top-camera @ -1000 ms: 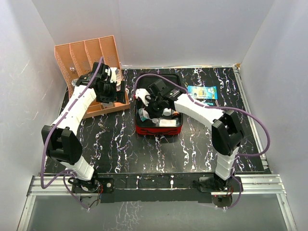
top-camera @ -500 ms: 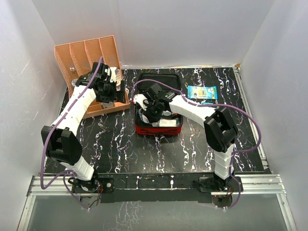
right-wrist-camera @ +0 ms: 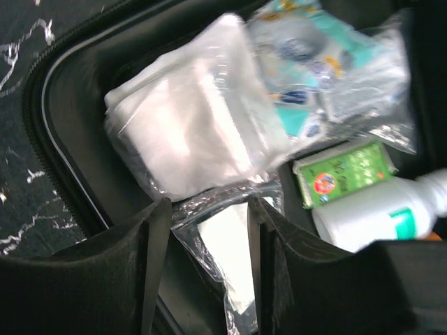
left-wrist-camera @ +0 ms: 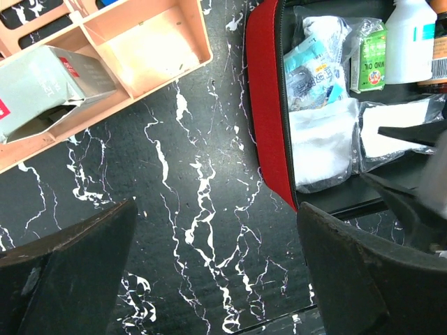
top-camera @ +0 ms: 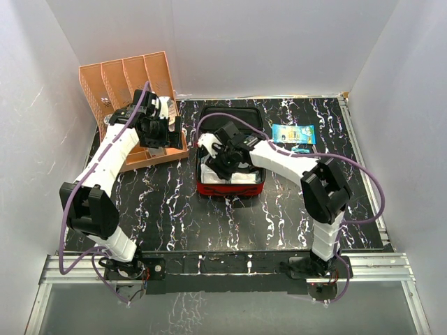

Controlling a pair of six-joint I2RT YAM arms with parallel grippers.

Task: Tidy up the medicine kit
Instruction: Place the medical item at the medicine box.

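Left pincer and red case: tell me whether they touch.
Apart. Top view shows the left pincer by the orange rack, bare table between it and the red case.

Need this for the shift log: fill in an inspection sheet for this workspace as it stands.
Surface: black marbled table, no spill seen.
Job's things: medicine kit open, holding gauze packs, a green box and a white bottle.
Clutter: orange rack at back left, with a grey box in it; blue packet right of the kit.
Tools: left tool open, empty, above bare table; right tool open, astride a clear-wrapped pad in the kit.
Cables: purple cables run along both arms.
Surroundings: white walls; metal rail in front.
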